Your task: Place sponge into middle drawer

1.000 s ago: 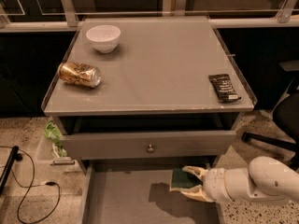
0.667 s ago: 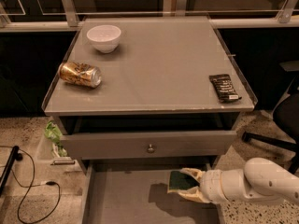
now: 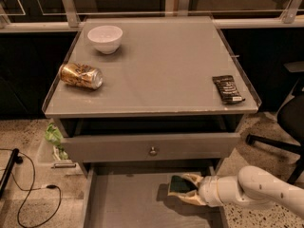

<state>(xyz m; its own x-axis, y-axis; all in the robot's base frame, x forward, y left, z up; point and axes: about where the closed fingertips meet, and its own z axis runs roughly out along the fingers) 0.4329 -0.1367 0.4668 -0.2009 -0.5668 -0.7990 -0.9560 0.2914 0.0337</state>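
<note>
Item: sponge [image 3: 177, 184], dark green face up, clamped between the two fingers of the gripper [image 3: 186, 189], held low over the right half of the open middle drawer [image 3: 124, 199], just below the knobbed drawer [image 3: 152, 147]; whether it touches the floor cannot be told. Cabinet top [image 3: 161, 65]: white bowl [image 3: 105, 38], crushed gold can [image 3: 80, 75], black snack packet [image 3: 228, 89]. Risk: a release from above the floor may let the light foam bounce or tip on edge; a lift on exit may knock the knobbed drawer's front.
</note>
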